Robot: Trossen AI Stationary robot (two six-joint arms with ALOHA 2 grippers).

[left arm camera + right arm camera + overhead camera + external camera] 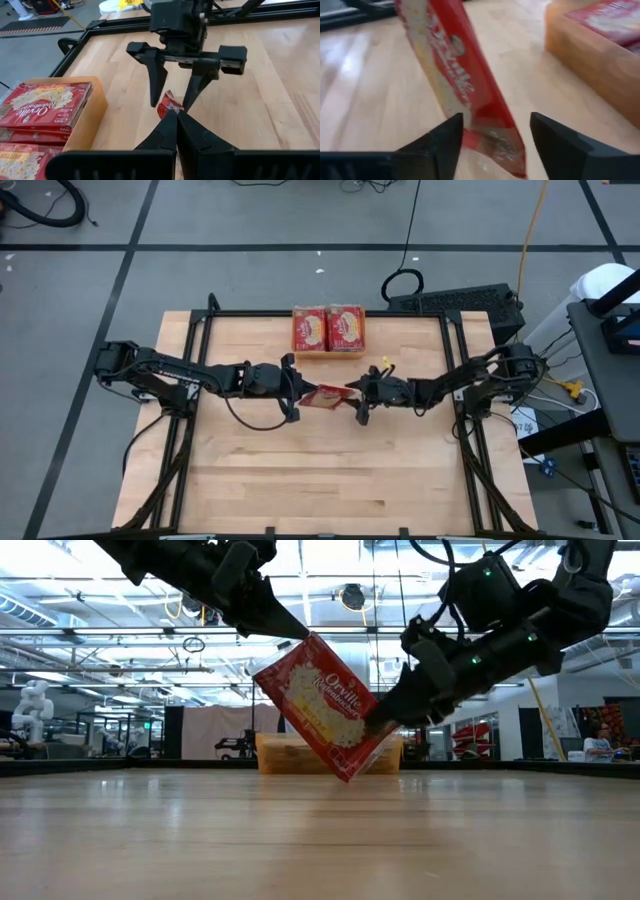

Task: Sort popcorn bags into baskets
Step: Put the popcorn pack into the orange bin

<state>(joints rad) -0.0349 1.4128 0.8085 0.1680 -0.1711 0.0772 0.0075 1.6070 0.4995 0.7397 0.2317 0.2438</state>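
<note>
One red popcorn bag hangs tilted in mid-air over the table's middle, between my two grippers; it also shows in the high view. My left gripper is shut on its upper corner. My right gripper is open, with its fingers on either side of the bag's lower end; I cannot tell whether a finger touches it. The orange basket stands at the table's far edge, with red popcorn bags lying stacked in two piles inside it. My left gripper pinches the popcorn bag's upper corner between its two shut fingers, slanting down from the table's left. The bag hangs tilted below the fingers, its lower corner close above the table.
Black frame rails run along the table's sides and far edge. A dark keyboard-like device and cables lie beyond the far right corner. Bare wood spreads over the table's near half. The basket's wall is close to my left gripper's far side.
</note>
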